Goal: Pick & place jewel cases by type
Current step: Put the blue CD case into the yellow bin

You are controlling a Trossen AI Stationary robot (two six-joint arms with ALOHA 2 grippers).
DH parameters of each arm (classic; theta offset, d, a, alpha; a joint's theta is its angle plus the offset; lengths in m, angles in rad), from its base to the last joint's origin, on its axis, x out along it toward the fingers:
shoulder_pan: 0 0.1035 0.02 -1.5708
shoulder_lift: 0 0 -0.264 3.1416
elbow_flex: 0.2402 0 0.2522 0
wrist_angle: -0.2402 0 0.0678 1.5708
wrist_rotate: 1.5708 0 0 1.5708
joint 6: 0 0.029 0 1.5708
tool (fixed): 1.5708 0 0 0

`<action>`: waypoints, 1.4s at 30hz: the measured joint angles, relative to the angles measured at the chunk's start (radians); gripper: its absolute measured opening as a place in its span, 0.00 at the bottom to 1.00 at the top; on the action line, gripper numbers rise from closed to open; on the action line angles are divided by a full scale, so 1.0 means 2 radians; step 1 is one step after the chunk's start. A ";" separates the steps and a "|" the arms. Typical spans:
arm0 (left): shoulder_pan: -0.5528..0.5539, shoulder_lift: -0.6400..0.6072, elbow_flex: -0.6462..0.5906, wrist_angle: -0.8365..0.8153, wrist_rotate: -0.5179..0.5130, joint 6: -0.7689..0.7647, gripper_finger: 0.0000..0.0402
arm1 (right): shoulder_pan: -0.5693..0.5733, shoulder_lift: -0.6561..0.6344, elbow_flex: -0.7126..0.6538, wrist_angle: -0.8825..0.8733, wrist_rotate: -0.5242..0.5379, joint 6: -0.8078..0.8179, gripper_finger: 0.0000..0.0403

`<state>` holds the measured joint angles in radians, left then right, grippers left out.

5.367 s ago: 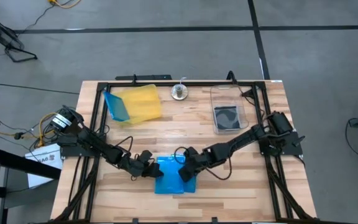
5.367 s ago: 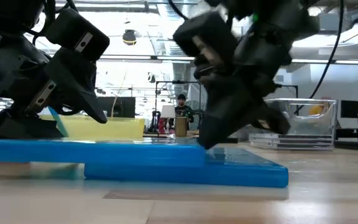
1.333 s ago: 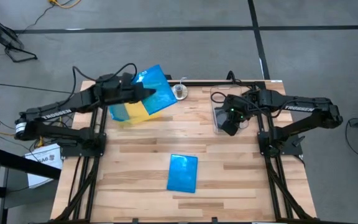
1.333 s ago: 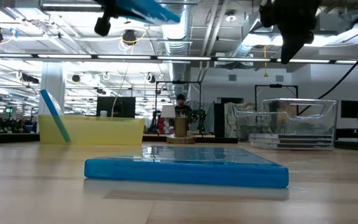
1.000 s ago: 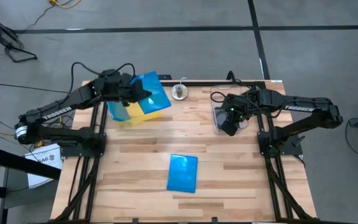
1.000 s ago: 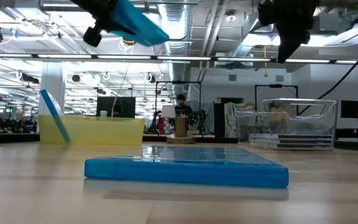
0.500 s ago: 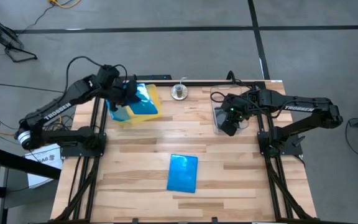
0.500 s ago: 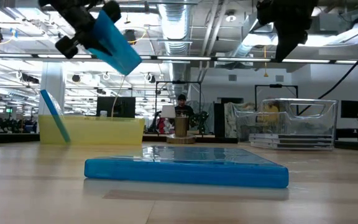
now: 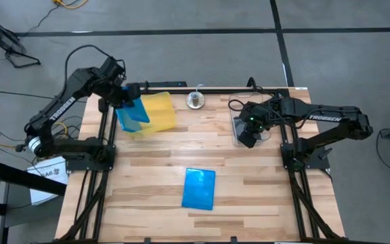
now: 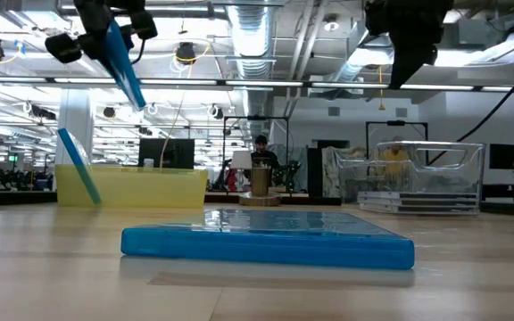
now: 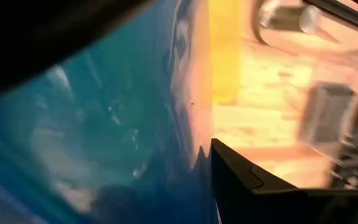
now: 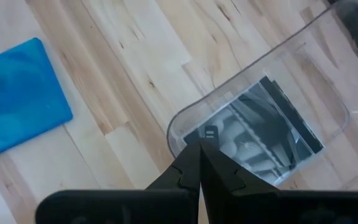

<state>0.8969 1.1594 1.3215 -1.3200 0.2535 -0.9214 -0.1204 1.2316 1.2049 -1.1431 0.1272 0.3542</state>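
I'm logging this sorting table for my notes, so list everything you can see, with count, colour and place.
Translucent blue plastic jewel cases: three; one flat on the table's front middle, one leaning in the yellow tray, one held in the air above that tray.
Clear jewel cases with black inside: about three, stacked in the clear tub.
Flat yellow tray: one, back left.
Clear plastic tub: one, back right.
Small round metal object: one, back middle.
Person: one, far behind the table.
Left claw: grips the raised blue case.
Right claw: shut, above the tub.

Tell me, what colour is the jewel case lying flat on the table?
Bright translucent blue jewel case; the high view shows it best.
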 joint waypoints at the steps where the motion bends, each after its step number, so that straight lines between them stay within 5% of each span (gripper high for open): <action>1: 0.002 0.006 0.000 -0.003 -0.007 0.003 0.14 | 0.000 0.000 0.000 0.003 0.000 -0.003 0.00; 17: 0.011 0.124 0.000 -0.032 -0.052 0.069 0.15 | 0.000 0.000 0.000 0.015 0.000 -0.007 0.00; 30: 0.033 0.134 -0.001 -0.108 -0.068 0.057 0.16 | 0.000 0.000 0.000 0.025 0.002 -0.007 0.00; 42: 0.033 0.133 -0.019 -0.059 -0.092 0.029 0.15 | 0.000 0.000 0.000 0.072 0.002 -0.021 0.00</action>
<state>0.9630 1.4261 1.2839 -1.4370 0.0697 -0.8629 -0.1204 1.2320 1.2045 -0.9991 0.1307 0.3130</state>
